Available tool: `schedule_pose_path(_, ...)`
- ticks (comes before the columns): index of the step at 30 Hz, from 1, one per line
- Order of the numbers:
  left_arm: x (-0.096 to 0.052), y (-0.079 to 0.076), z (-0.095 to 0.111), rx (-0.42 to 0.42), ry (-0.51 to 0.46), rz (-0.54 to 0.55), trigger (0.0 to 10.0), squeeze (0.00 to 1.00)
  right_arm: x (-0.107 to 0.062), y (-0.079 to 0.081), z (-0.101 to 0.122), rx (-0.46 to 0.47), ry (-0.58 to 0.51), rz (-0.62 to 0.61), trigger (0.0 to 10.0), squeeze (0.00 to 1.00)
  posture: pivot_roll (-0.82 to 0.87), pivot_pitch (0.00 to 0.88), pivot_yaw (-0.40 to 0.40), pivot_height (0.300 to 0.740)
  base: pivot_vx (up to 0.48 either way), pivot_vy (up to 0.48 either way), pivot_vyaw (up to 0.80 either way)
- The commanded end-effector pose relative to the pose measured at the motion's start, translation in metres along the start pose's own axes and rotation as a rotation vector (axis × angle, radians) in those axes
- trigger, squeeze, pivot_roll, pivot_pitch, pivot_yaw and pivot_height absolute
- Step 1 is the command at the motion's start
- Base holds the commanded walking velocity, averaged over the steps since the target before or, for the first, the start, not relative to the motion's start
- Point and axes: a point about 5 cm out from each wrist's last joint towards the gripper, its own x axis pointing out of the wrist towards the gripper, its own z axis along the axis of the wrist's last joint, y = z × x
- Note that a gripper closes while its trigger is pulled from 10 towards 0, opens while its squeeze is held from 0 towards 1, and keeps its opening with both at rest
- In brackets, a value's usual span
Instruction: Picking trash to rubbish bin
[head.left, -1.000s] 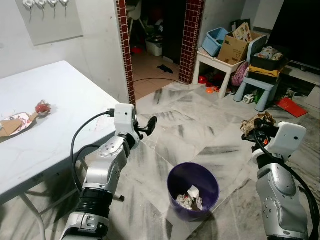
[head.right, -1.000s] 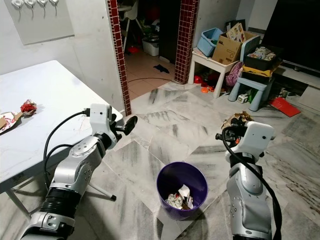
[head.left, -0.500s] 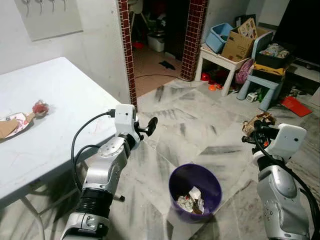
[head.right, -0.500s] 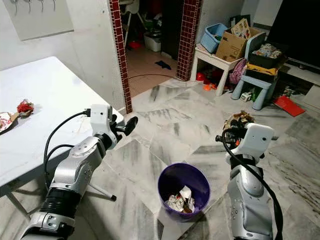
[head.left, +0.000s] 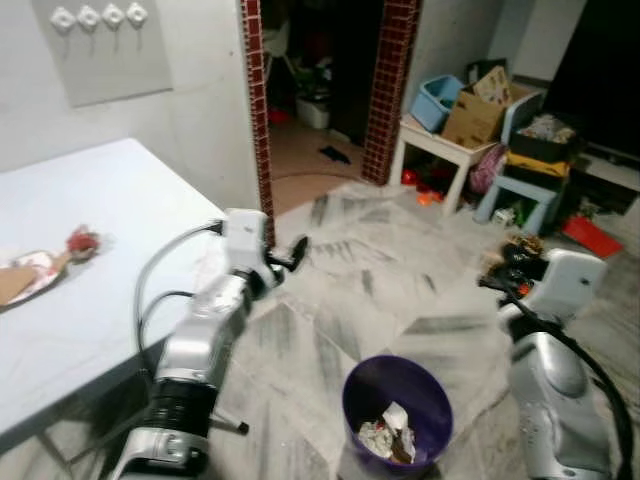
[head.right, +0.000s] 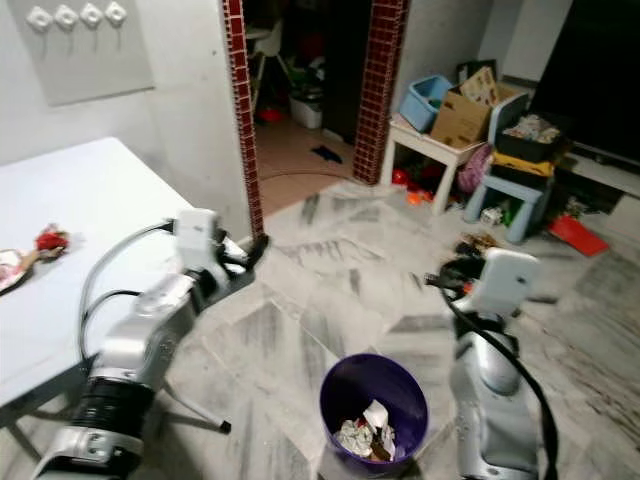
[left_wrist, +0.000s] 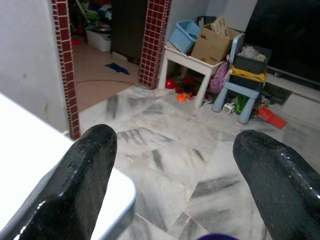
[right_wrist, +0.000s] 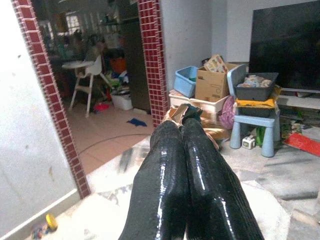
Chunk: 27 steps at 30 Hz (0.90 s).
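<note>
White bench stands on the left, with red trash and a paper scrap lying near its far left edge. Just right of the bench corner, the left hand hangs over the marble floor with its fingers spread wide. Near the middle, a purple bin sits on the floor with crumpled trash inside. To the right, the right hand is raised, fingers pressed together, pinching crumpled brown trash well above the floor.
</note>
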Motion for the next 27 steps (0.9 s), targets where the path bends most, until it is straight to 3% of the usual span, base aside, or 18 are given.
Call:
schedule_pose_path(1, 0.003, -0.013, 0.004, 0.01, -0.012, -0.041, 10.0, 0.0, 0.0, -0.006, 0.006, -0.009, -0.021, -0.019, 10.0, 0.0, -0.11, 0.0, -0.002, 0.74, 0.281, 0.0, 0.0)
schedule_pose_path(5, 0.003, -0.014, 0.004, 0.013, -0.011, -0.045, 10.0, 0.0, 0.0, -0.006, 0.006, -0.01, -0.02, -0.019, 10.0, 0.0, -0.11, 0.0, -0.002, 0.74, 0.281, 0.0, 0.0)
schedule_pose_path(9, 0.002, -0.023, 0.003, 0.101, -0.024, -0.088, 10.0, 0.0, 0.0, -0.008, 0.001, -0.02, 0.008, -0.001, 10.0, 0.0, -0.11, 0.0, 0.0, 0.74, 0.0, 0.0, 0.0)
schedule_pose_path(15, -0.001, -0.03, -0.003, 0.159, 0.005, -0.17, 10.0, 0.0, 0.004, -0.013, -0.001, -0.036, 0.027, 0.022, 10.0, 0.0, -0.1, 0.0, 0.002, 0.74, 0.0, 0.0, 0.0)
schedule_pose_path(17, -0.002, -0.033, -0.004, 0.201, 0.009, -0.203, 10.0, 0.0, 0.006, -0.015, -0.002, -0.046, 0.033, 0.033, 10.0, 0.0, -0.1, 0.005, 0.004, 0.74, 0.0, 0.0, 0.0)
schedule_pose_path(18, -0.004, -0.037, -0.006, 0.264, 0.0, -0.258, 10.0, 0.0, 0.008, -0.018, -0.003, -0.055, 0.045, 0.066, 10.0, 0.0, -0.1, 0.015, 0.005, 0.74, 0.0, 0.0, 0.0)
schedule_pose_path(22, -0.005, -0.041, -0.009, 0.302, 0.01, -0.306, 10.0, 0.0, 0.011, -0.025, -0.006, -0.066, 0.058, 0.105, 10.0, 0.0, -0.1, 0.032, 0.006, 0.74, 0.0, 0.0, 0.0)
schedule_pose_path(24, -0.007, -0.046, -0.012, 0.4, -0.007, -0.343, 10.0, 0.0, 0.015, -0.032, -0.008, -0.115, 0.065, 0.114, 10.0, 0.0, -0.1, 0.051, 0.01, 0.74, 0.0, 0.0, 0.0)
schedule_pose_path(27, -0.01, -0.052, -0.021, 0.413, 0.034, -0.398, 10.0, 0.0, 0.019, -0.042, -0.012, -0.159, 0.08, 0.112, 10.0, 0.0, -0.1, 0.073, 0.017, 0.74, 0.0, 0.0, 0.0)
